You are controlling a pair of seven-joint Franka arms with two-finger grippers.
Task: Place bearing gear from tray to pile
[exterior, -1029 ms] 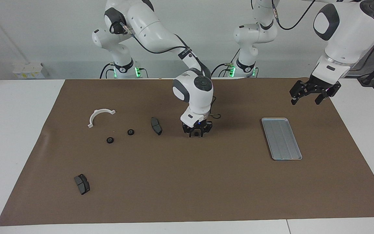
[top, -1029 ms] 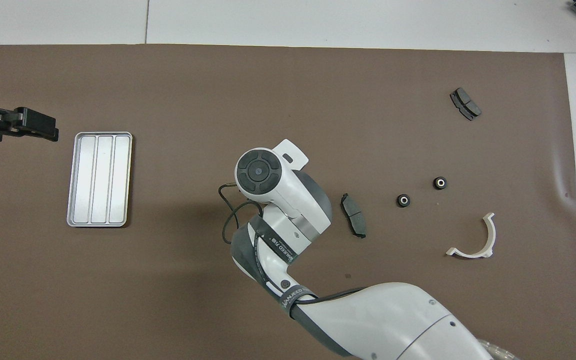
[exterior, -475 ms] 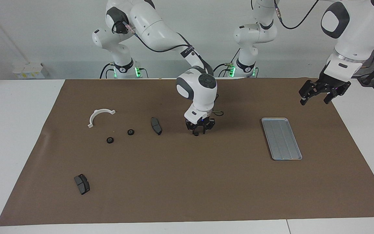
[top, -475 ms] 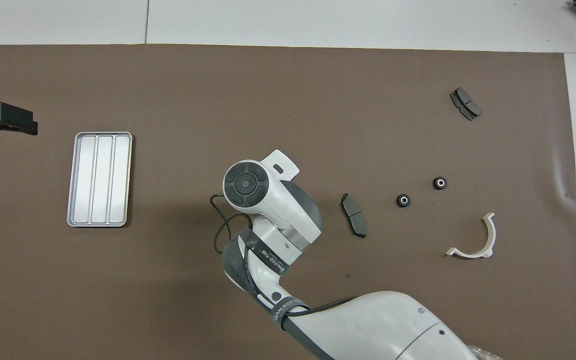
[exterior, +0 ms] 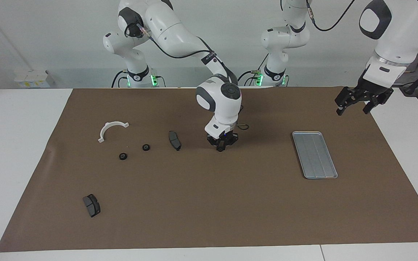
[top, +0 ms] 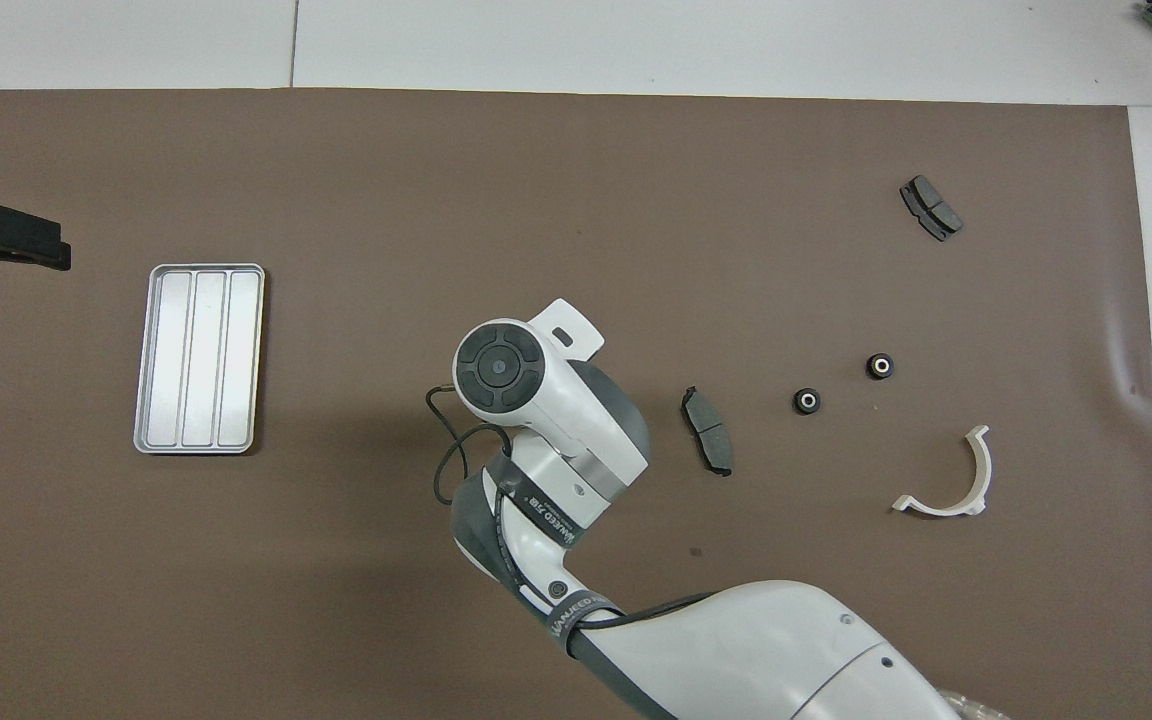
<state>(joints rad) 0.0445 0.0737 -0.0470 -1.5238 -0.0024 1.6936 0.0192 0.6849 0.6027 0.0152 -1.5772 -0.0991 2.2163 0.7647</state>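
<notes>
The right gripper (exterior: 221, 147) is down at the brown mat (exterior: 209, 217), about midway along its length and in the half nearer the robots. Its fingertips are closing at the surface. Whether a small part is pinched between them cannot be told. In the overhead view the arm's own wrist hides it.

The left gripper (exterior: 357, 104) hangs with its fingers spread over the left arm's end of the mat, holding nothing.

The tray (exterior: 316, 156) lies flat toward the left arm's end of the mat. Its long axis and ridges run from the robots' edge toward the farther edge.

Two bearing gears lie flat on the mat toward the right arm's end, light centres facing up. One bearing gear (exterior: 146, 147) is nearer the robots and the other bearing gear (exterior: 123, 156) is a little farther, the two set apart.

They sit between a white bracket (exterior: 111, 129) and a brake pad (exterior: 175, 140). The bracket's arc opens toward the gears. The brake pad's long axis runs roughly from the robots' edge toward the farther edge, and it lies near the right gripper.

A second brake pad (exterior: 91, 205) lies well apart from these, near the mat's farther corner at the right arm's end.
</notes>
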